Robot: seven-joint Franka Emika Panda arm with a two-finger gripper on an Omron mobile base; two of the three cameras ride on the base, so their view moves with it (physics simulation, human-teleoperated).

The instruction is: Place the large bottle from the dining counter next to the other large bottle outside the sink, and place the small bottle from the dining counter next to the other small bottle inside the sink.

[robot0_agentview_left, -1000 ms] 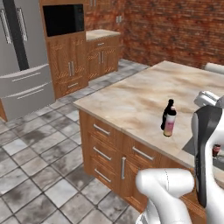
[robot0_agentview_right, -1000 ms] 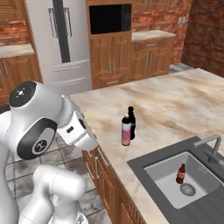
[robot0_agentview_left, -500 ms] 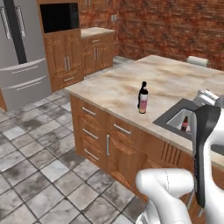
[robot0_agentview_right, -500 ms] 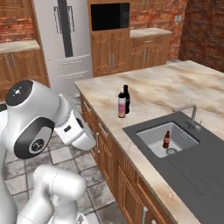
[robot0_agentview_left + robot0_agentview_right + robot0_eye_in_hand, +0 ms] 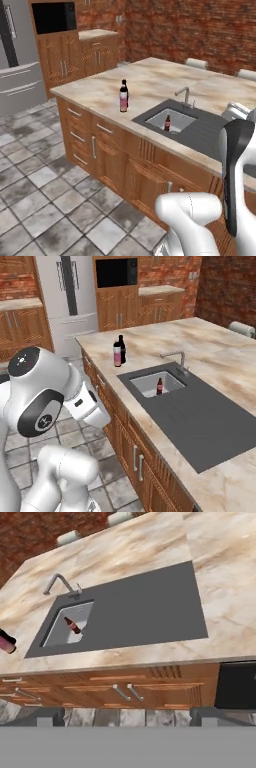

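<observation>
Pincer: released, jaws spread wide, grasping nothing.
Arm: the white Franka arm [image 5: 40,401] rises close to the cameras, over the grey tiled floor [image 5: 35,200] in front of the island.
Cabinets: wooden drawers and doors with metal handles [image 5: 95,145] line the near face of the island.
Bench: the dining counter [image 5: 210,361], a long top of beige-brown marbled stone, runs away from the robot.
Sink: the grey basin [image 5: 172,382] is set into a dark grey surround [image 5: 200,416], which spreads as a flat drainer toward the near end of the bench.
In the basin: 1 tiny brown bottle, the other small bottle [image 5: 159,386], stands upright on the basin floor.
Tap: a curved silver tap [image 5: 175,356] stands on the basin's far rim.
Outside the sink: the large bottle [image 5: 117,354], pink with a dark cap, stands upright on the stone past the basin's far corner. It is just beside the other large bottle [image 5: 122,348], all black. The 2 are so close that it cannot be told whether they touch.
Far edge: white seat backs stand just beyond the bench.
Background: a steel fridge [image 5: 67,301], a black microwave [image 5: 116,272] in wooden units, and a brick wall [image 5: 200,30].
</observation>
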